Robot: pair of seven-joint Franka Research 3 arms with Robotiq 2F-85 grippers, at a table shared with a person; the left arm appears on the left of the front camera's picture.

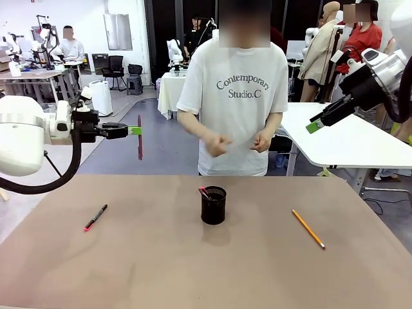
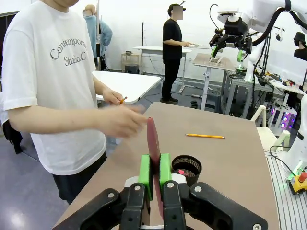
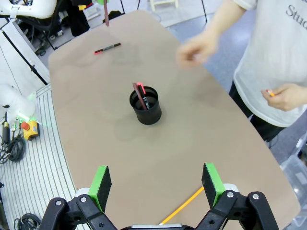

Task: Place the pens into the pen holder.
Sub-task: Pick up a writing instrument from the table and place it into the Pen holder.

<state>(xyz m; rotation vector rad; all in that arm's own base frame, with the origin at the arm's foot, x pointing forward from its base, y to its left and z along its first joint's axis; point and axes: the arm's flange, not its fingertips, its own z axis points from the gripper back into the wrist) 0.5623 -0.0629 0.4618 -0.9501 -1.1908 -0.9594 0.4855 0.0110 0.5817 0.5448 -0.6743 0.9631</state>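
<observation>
My left gripper is shut on a dark red-brown pen, held upright in the air above the table's left far edge; its green pads clamp the pen in the left wrist view. The black mesh pen holder stands mid-table with two pens leaning inside, one pink-tipped and one dark red-brown. A black pen with pink-red ends lies on the left of the table, a yellow pencil on the right. My right gripper is open and holds nothing, raised high at the right.
A person in a white T-shirt stands at the far edge, both hands in front of the body, one hand holding something small and orange. A white table stands behind at the right.
</observation>
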